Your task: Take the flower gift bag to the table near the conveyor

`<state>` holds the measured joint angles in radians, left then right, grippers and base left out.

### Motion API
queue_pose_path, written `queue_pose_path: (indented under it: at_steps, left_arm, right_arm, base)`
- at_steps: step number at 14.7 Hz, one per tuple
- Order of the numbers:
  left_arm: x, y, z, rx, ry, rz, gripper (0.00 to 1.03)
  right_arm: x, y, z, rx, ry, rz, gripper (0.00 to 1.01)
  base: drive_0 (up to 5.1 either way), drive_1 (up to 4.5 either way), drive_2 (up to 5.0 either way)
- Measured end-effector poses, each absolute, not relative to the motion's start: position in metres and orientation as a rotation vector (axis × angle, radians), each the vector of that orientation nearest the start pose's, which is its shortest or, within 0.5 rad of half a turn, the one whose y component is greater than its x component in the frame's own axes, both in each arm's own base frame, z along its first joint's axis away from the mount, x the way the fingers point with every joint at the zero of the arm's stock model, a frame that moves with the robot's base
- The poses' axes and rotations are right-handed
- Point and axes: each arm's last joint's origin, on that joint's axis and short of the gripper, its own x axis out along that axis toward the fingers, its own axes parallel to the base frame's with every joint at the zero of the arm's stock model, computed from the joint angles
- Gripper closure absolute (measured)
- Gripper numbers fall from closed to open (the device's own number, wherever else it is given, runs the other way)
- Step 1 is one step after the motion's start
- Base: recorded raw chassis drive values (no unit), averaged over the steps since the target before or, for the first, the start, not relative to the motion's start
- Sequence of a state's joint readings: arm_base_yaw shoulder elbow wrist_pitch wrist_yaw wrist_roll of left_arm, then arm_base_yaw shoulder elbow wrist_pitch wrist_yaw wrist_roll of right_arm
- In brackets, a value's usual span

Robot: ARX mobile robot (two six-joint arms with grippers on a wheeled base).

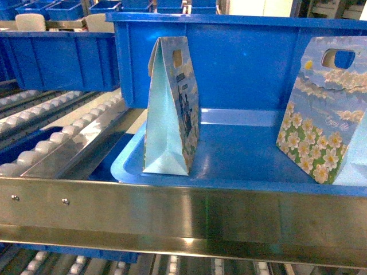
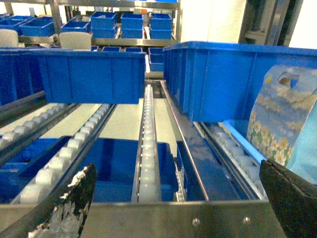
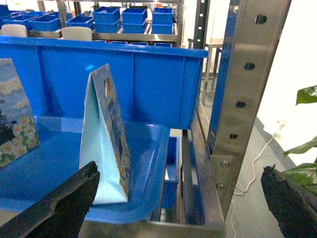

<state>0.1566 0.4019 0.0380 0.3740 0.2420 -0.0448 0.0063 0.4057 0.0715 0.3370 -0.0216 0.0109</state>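
Both grippers gape wide before flower gift bag.

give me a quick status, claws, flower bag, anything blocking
Both claws open and empty, left claw, right claw. Flower gift bag upright in the blue bin, untouched. Steel rail crosses in front; second bag stands alongside.

Blue bin; pale-blue gift bag with white-yellow flowers (clouds above); silver rail.
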Motion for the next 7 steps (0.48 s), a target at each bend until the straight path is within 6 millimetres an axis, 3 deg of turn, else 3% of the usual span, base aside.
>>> queue_pose_path:
  at_steps: [2,3,7]
  left_arm:
    - [0.174,0.005,0.224,-0.074,-0.036,-0.228,0.05]
    - [0.189,-0.002,0.232,-0.081,-0.01,-0.272,0.05]
    - [0.221,-0.027,0.265,-0.104,-0.02,-0.38,0.05]
  right_arm:
    - [0.163,0.01,0.212,0.009,0.01,0.064,0.03]
    - [0.172,0.012,0.22,0.009,0.002,0.064,0.03]
    - [0.195,0.021,0.238,0.008,-0.003,0.059,0.03]
  base:
    - [0.0,0.0,0.0]
    - [0.0,0.0,0.0]
    - [0.0,0.0,0.0]
